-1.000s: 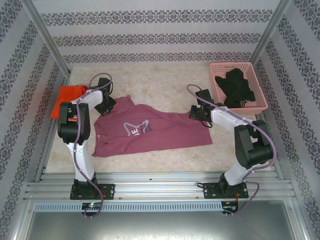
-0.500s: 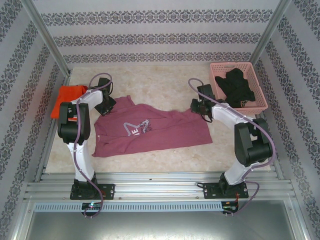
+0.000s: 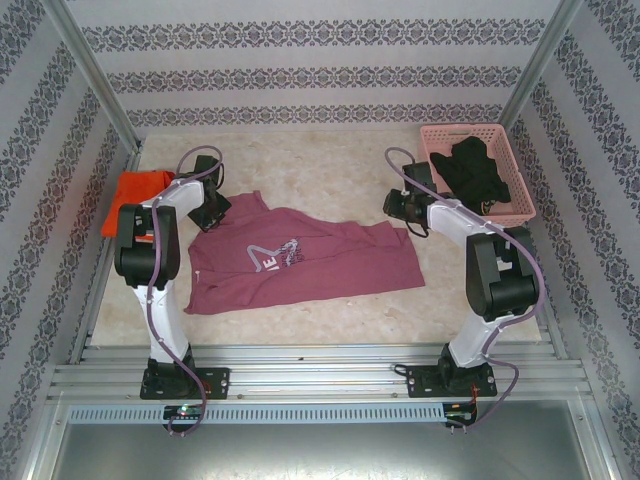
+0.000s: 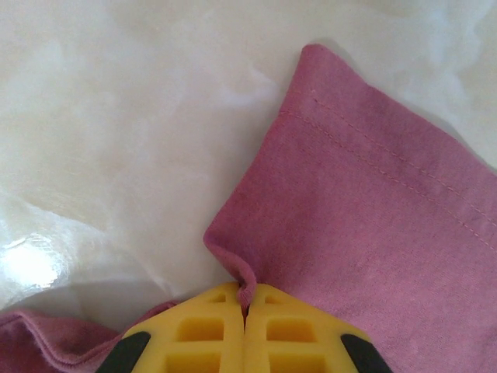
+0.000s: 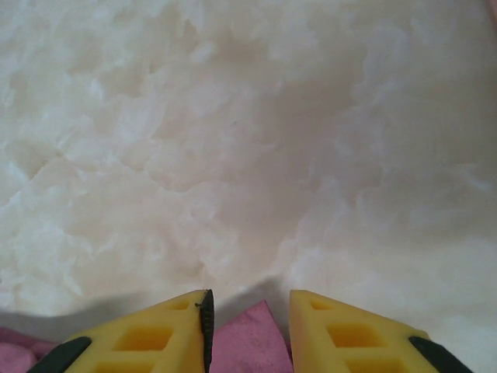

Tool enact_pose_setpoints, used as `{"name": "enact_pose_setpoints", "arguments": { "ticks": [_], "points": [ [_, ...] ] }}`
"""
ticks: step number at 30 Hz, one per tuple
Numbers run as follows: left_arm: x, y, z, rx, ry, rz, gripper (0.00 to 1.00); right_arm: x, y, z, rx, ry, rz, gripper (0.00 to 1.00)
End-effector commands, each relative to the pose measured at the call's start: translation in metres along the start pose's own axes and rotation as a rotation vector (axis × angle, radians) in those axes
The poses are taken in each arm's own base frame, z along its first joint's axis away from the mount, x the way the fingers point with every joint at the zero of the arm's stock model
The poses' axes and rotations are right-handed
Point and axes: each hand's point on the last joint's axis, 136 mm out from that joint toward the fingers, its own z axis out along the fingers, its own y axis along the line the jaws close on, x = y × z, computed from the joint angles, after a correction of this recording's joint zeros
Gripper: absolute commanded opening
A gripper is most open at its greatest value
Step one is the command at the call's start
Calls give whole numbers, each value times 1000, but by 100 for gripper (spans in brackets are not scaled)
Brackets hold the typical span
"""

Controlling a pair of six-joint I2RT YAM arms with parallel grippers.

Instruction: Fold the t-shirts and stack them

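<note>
Retreating right gripper point(image 5: 248, 297) toward upper right, spreading it off maroon t-shirt's point(image 3: 300, 262) right corner, keeping left gripper point(image 4: 245, 301) pinching upper-left corner, leaving cloth lying lengthwise left-to-right mid-frame, orange t-shirt point(image 3: 130, 192) at left edge.

A robot lab test cell. Aluminium-profile posts point(image 3: 98, 85) frame damask-patterned wall panels point(image 3: 320, 75) around a pale marbled worktop point(image 3: 320, 165).

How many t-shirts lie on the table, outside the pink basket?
2. The maroon t-shirt lies spread mid-table; the orange t-shirt lies folded at its left edge. Dark cloth in the pink basket may be more shirts.
</note>
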Motion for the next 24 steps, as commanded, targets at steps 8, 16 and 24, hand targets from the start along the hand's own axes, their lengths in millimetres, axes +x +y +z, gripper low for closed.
{"name": "enact_pose_setpoints", "arguments": {
  "ticks": [8, 16, 24],
  "points": [
    [-7, -2, -5, 34, -15, -8, 0, 65, -22, 2, 1, 154, -2, 31],
    [-5, -1, -4, 35, -9, -11, 0, 68, -13, -3, -39, 151, -6, 13],
    [-5, -2, -6, 43, -10, -14, 0, 52, -14, -7, -17, 94, -33, 0]
  ]
}}
